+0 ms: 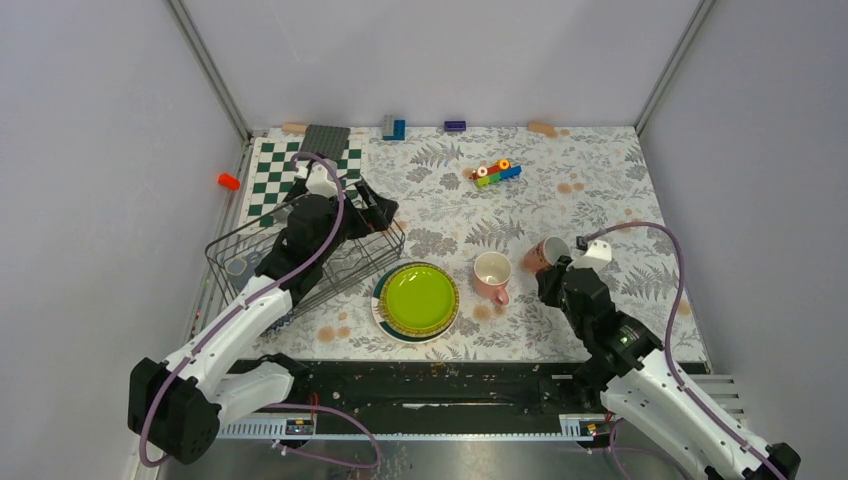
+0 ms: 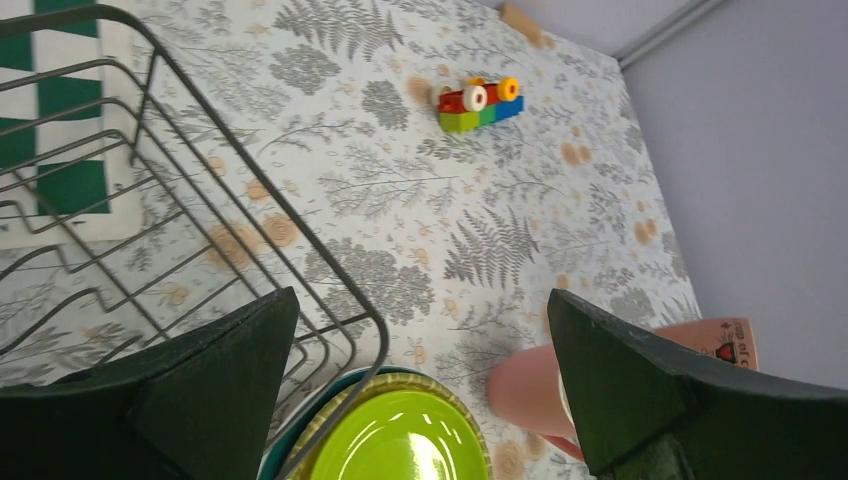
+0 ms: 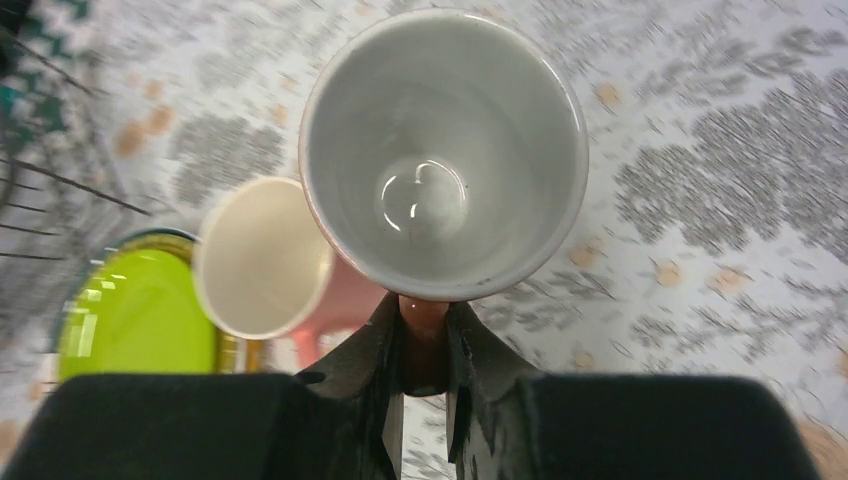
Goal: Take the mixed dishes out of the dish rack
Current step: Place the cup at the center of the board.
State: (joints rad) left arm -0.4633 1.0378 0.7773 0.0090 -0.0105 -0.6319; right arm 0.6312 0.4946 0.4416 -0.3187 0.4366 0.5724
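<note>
1. Left gripper [image 2: 420, 300]: jaws wide apart and holding nothing, hovering above the right end of the dish rack [image 1: 300, 255]
2. Dish rack stands at the left of the table [image 1: 600, 190], partly on the chequered board [image 1: 272, 170]
3. Right gripper [image 3: 425, 310]: jaws narrow, clamped on the handle of a pink cup [image 3: 445, 150], which is held tilted above the table
4. Second pink cup [image 1: 492, 272] stands upright on the table, between the held cup and the plates
5. Lime-green plate [image 1: 418, 298] tops a stack of plates just right of the rack
6. Toy bricks [image 1: 497, 172] lie well apart, farther back
</note>
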